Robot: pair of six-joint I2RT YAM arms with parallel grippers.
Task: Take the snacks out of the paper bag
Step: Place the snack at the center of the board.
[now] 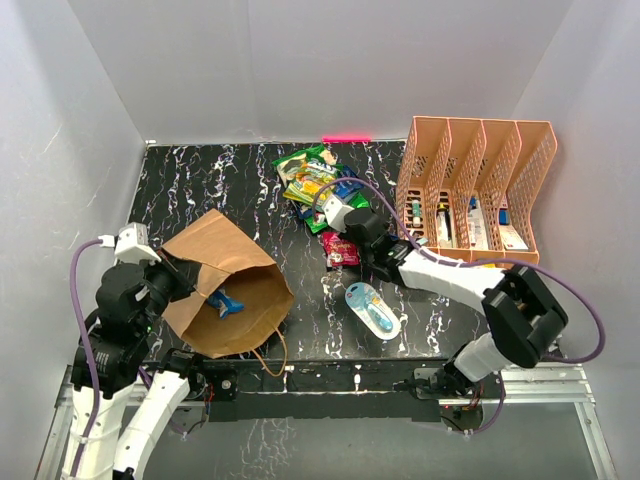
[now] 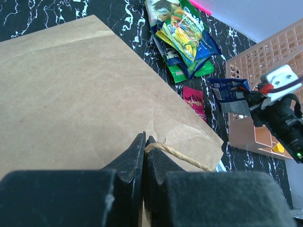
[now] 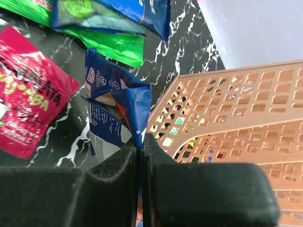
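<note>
Brown paper bag lying open; snacks piled; blue packet held.

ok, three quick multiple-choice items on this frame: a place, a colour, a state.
1. The paper bag is: A) on its side B) upright C) folded flat.
2. The blister pack lies: A) inside the bag B) in the organizer C) on the table.
3. The packet in the right end effector is: A) red B) dark blue C) yellow.
A: top view shows it lying, mouth open. C: it rests on the marbled top. B: blue foil pinched in the right wrist view.
</note>
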